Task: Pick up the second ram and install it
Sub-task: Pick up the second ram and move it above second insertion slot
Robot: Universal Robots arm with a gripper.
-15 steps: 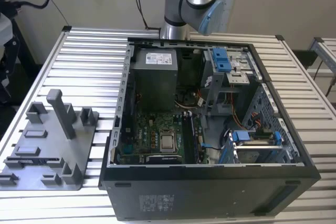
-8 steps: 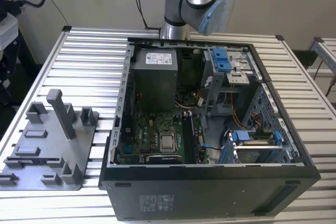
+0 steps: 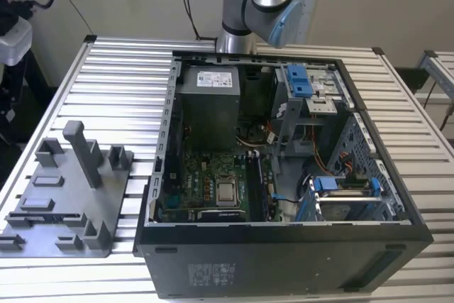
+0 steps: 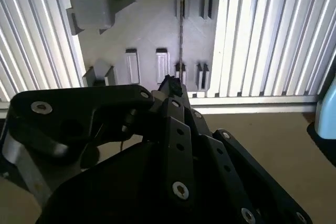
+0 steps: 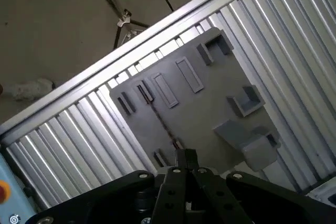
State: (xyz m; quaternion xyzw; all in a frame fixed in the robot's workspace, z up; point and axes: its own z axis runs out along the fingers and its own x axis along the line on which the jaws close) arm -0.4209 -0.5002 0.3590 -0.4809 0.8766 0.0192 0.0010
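1. Second wrist view: ram [image 4: 181, 35] stands on edge in the slots of the tray [image 4: 152, 30], lower than the gripper [image 4: 170, 85] and clear of its fingertips.
2. Fingers: drawn together tip to tip in both wrist views, with nothing between them.
3. First wrist view: ram [image 5: 160, 119] runs as a thin line across the tray [image 5: 210, 108]; the gripper [image 5: 185, 156] hangs over one end.
4. Exterior view: tray [image 3: 106, 196] with upright post [image 3: 84, 152] lies on the slatted table [image 3: 120, 83], at the exterior view's left of the open case [image 3: 284, 260].
5. Ram, appearance: long, thin, dark, seen edge-on; faces hidden.
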